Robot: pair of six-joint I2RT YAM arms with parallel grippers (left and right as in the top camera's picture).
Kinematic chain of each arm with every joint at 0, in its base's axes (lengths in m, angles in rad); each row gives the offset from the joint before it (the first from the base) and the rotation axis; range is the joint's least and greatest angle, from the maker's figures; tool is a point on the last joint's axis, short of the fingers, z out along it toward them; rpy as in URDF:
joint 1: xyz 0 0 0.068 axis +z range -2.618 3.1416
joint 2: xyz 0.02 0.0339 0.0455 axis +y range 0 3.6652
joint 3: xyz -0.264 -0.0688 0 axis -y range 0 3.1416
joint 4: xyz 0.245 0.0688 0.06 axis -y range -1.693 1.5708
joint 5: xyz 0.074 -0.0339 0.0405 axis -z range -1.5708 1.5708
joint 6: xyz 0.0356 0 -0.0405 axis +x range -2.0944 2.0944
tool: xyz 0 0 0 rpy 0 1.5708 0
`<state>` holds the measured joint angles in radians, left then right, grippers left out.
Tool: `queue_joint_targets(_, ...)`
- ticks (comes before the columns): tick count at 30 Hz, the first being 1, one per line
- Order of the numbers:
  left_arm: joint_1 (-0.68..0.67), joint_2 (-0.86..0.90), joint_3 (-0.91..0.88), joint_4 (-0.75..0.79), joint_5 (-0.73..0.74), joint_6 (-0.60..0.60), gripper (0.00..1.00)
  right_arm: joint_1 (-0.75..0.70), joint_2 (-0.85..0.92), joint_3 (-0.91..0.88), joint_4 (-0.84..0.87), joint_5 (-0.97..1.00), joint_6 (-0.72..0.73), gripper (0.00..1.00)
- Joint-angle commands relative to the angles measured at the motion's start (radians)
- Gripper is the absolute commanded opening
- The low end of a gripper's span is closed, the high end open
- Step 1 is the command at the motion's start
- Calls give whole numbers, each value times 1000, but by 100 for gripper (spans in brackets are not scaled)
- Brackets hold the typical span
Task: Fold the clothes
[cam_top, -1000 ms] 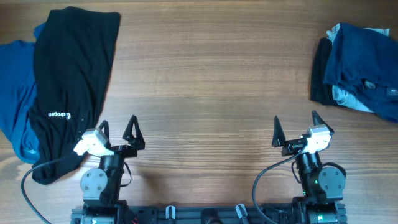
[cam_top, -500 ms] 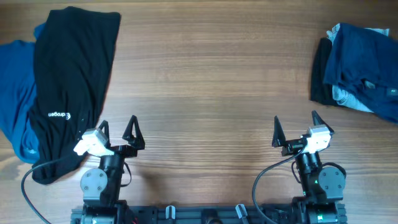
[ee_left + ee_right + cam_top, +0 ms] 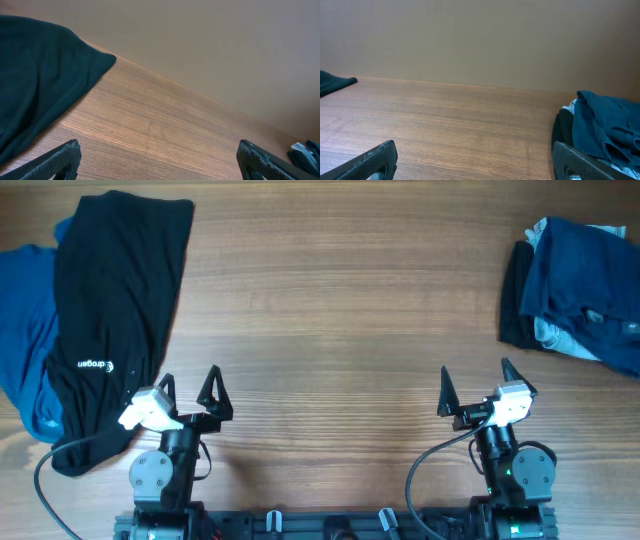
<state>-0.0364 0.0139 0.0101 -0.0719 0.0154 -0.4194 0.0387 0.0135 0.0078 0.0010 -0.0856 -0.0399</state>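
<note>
A long black garment (image 3: 110,310) with small white lettering lies at the table's left, over a blue garment (image 3: 25,330); the black one also shows in the left wrist view (image 3: 35,75). A pile of dark blue and black clothes (image 3: 575,285) sits at the right edge and shows in the right wrist view (image 3: 600,125). My left gripper (image 3: 190,392) is open and empty near the front edge, just right of the black garment's lower end. My right gripper (image 3: 475,387) is open and empty near the front edge, well short of the pile.
The wooden table (image 3: 340,320) stretches between the two heaps. Both arm bases and their cables (image 3: 60,455) sit along the front edge. A plain wall stands behind the table's far edge.
</note>
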Motion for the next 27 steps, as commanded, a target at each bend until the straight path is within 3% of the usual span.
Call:
queue_joint_targets(1,10,-7,-4,-2,-6,23,100,3,-6,-3,6,-13,8,100)
queue_joint_targets(6,10,-7,-3,12,17,-16,100,3,-6,-3,84,-108,24,100)
queue_joint_targets(10,10,-7,9,62,81,-3,100,3,-6,1,159,-214,31,100)
queue_joint_targets(14,10,15,82,14,80,32,100,3,33,49,154,-216,50,100)
queue_joint_targets(22,10,344,411,-125,43,99,100,3,408,348,132,-312,42,100)
queue_joint_targets(27,10,638,700,-303,-13,128,100,3,709,623,-3,-444,43,100)
